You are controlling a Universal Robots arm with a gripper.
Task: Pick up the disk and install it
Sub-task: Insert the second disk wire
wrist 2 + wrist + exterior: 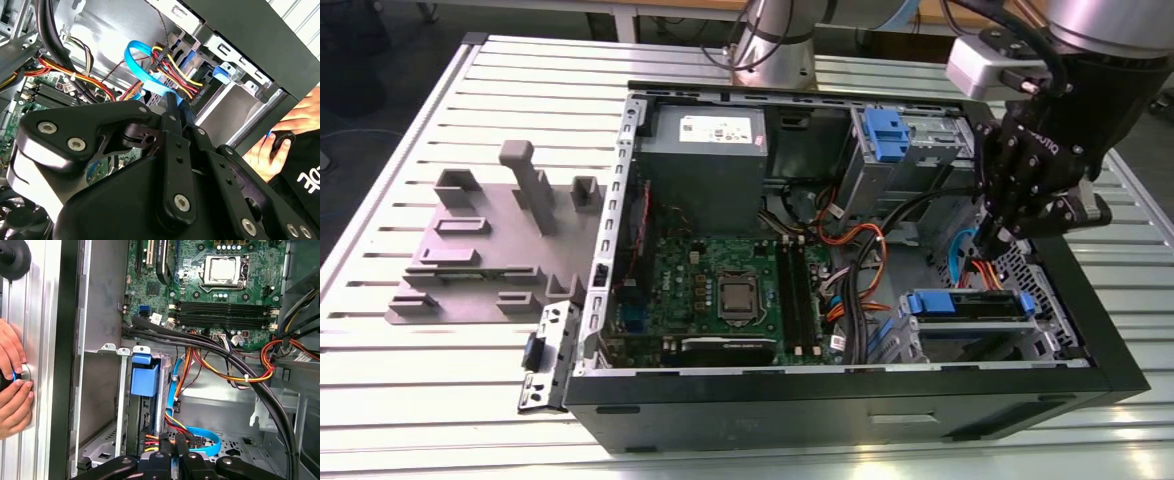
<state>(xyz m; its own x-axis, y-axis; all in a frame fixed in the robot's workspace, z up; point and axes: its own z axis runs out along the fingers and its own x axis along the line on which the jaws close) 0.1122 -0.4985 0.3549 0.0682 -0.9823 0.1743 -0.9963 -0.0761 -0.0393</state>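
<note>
1. I have the gripper (994,240) down inside the open computer case (854,400), at about 3 o'clock of the case in the exterior view, just above the lower drive bay.
2. Gripper state: it is together, but I cannot tell from any view whether it is clamped on something.
3. The disk (970,305) sits in the lower drive bay at about 4 o'clock of the case. Its blue carrier faces up and it is level with the bay's metal walls.
4. In the first wrist view the disk (145,382) stands edge-on between the bay's silver rails, and the gripper (171,442) is near its connector end, not on the blue frame.
5. In the second wrist view the gripper (172,107) tip is right at the bundle of red, yellow and black power wires (180,75) and the flat blue data cable (137,57).
6. A person's hands hold a small black object outside the case wall.
7. The motherboard (720,280) lies at the centre of the case.
8. A grey fixture block (480,250) stands at 9 o'clock on the surface, well apart from the gripper.
</note>
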